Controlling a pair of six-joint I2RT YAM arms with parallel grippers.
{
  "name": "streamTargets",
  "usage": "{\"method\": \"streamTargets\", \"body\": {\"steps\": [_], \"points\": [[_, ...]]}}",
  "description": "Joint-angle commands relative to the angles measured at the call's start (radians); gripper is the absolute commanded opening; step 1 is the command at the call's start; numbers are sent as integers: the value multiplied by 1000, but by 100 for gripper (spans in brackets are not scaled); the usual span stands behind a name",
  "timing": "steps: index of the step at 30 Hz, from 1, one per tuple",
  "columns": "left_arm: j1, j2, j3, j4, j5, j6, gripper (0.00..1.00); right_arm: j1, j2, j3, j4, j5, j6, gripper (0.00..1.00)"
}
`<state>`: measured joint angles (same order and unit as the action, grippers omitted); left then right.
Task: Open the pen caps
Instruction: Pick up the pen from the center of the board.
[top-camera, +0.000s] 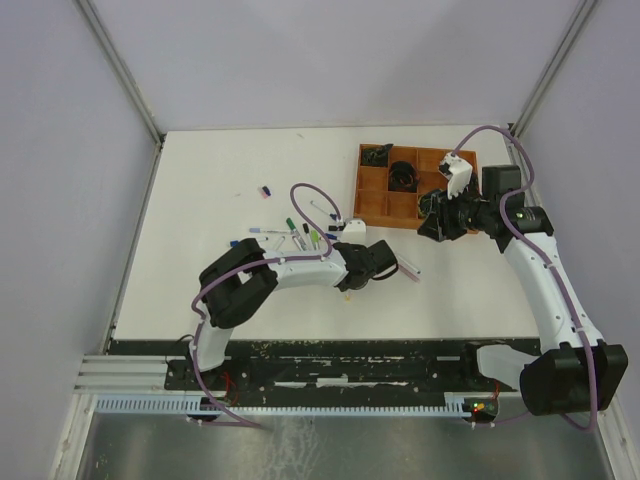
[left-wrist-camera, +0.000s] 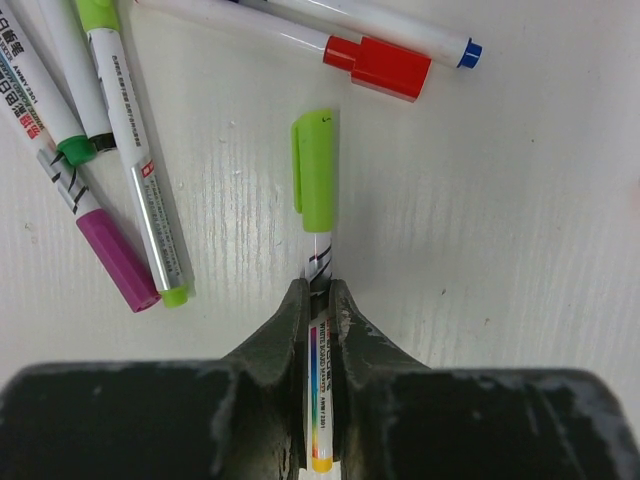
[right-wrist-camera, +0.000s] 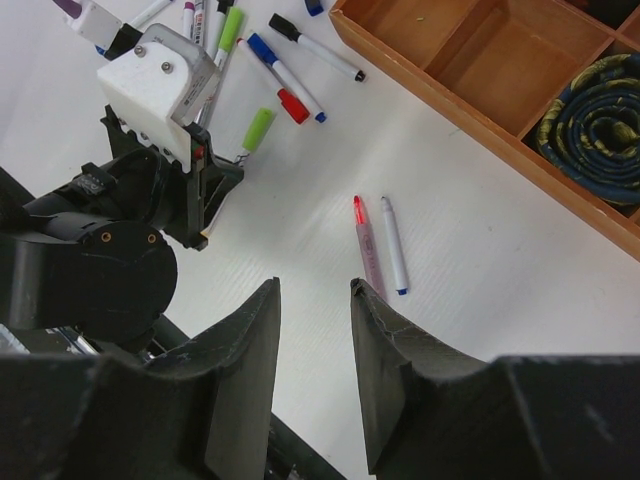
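Note:
My left gripper (left-wrist-camera: 318, 290) is shut on the white barrel of a pen (left-wrist-camera: 320, 385), low over the table. Its light-green cap (left-wrist-camera: 313, 170) sticks out ahead of the fingertips and is still on. The same green-capped pen (right-wrist-camera: 256, 131) shows in the right wrist view. Other pens lie around it: a red-capped one (left-wrist-camera: 376, 63), a purple-capped one (left-wrist-camera: 116, 256), a green-ended one (left-wrist-camera: 150, 205). My right gripper (right-wrist-camera: 313, 285) is open and empty, raised above the table near the tray (top-camera: 376, 200). Two pens (right-wrist-camera: 380, 248) lie just ahead of it.
The brown compartment tray (right-wrist-camera: 470, 92) at the back right holds a dark rolled item (right-wrist-camera: 598, 108). A cluster of pens (top-camera: 300, 236) lies left of my left gripper (top-camera: 376, 262). A small loose cap (top-camera: 266, 191) lies farther back.

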<state>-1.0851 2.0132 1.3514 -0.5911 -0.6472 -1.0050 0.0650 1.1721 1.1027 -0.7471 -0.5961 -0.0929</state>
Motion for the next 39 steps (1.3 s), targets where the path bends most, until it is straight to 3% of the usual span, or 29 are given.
{"method": "streamTargets", "body": {"steps": [1, 5, 8, 15, 19, 21, 24, 27, 31, 39], "points": [[2, -56, 2, 4, -23, 2, 3, -5, -8, 2, 37, -29, 10, 43], [3, -168, -4, 44, -51, 40, 3, -5, -2, -2, 40, -53, 12, 43], [3, -282, -67, 160, -38, 80, 3, -5, 0, -6, 42, -96, 11, 43], [15, -586, -365, 614, 66, 137, 3, -5, -14, -35, 86, -295, 33, 43], [17, -734, -548, 909, 134, 155, 3, -5, -12, -85, 196, -498, 132, 53], [17, -775, -626, 1043, 153, 166, 3, -5, -7, -136, 314, -598, 272, 58], [16, -809, -730, 1284, 185, 197, 3, -2, -14, -210, 577, -644, 497, 66], [12, -801, -802, 1471, 194, 217, 3, 15, -38, -249, 672, -622, 573, 73], [1, -762, -820, 1601, 154, 237, 3, 54, -63, -309, 824, -598, 665, 77], [-34, -696, -810, 1771, 64, 266, 3, 170, -50, -334, 865, -549, 651, 77]]}}
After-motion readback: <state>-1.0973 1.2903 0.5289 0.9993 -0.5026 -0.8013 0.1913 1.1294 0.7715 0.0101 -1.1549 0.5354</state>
